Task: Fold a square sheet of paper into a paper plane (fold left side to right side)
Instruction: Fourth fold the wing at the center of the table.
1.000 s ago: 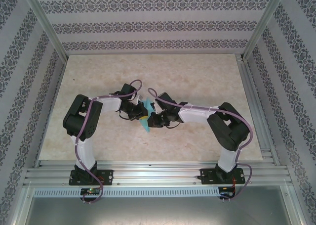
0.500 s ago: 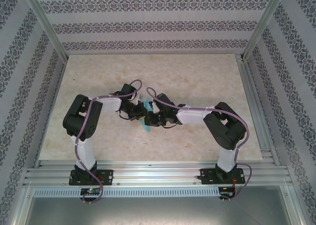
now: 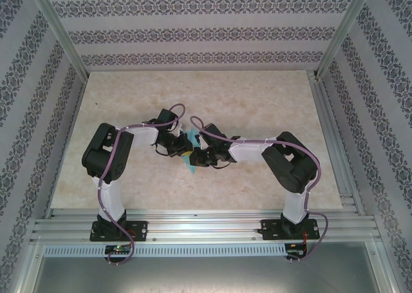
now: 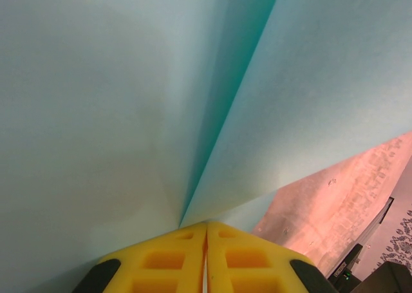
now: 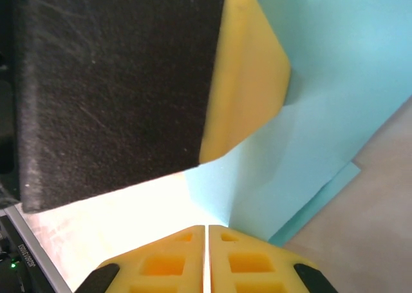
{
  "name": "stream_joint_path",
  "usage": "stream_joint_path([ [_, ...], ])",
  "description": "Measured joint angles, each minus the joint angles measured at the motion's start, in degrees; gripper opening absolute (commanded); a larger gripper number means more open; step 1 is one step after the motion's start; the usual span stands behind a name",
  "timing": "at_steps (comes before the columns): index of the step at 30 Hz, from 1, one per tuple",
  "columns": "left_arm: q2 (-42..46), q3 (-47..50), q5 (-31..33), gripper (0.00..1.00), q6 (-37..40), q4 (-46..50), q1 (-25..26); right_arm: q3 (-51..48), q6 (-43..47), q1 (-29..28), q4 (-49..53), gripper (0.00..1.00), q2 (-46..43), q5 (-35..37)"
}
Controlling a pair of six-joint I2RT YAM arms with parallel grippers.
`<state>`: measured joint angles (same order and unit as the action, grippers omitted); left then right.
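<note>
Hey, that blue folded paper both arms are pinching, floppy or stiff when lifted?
Probably floppy: the paper is thin and its layers splay apart past the left tool. The sharp crease may stiffen it slightly lengthwise. Likely very light; a fingertip pinch from the right tool seems enough.

No legible text

No word, number, label or brand can be made out; small pale markings are printed on a dark board [image 5: 29,261] at the lower-left corner of the right wrist view, beside a green light, but they are too blurred to be read.
</note>
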<state>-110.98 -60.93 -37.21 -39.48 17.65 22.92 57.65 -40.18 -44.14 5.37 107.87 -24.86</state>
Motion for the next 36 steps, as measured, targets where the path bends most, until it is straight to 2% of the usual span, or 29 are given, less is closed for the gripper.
stream_joint_path([
  [36, -0.04, -0.11, 0.02, 0.09, 0.02, 0.11, 0.02, 2.54, 3.06, 1.16, 5.40, 0.11, 1.92, 0.02],
])
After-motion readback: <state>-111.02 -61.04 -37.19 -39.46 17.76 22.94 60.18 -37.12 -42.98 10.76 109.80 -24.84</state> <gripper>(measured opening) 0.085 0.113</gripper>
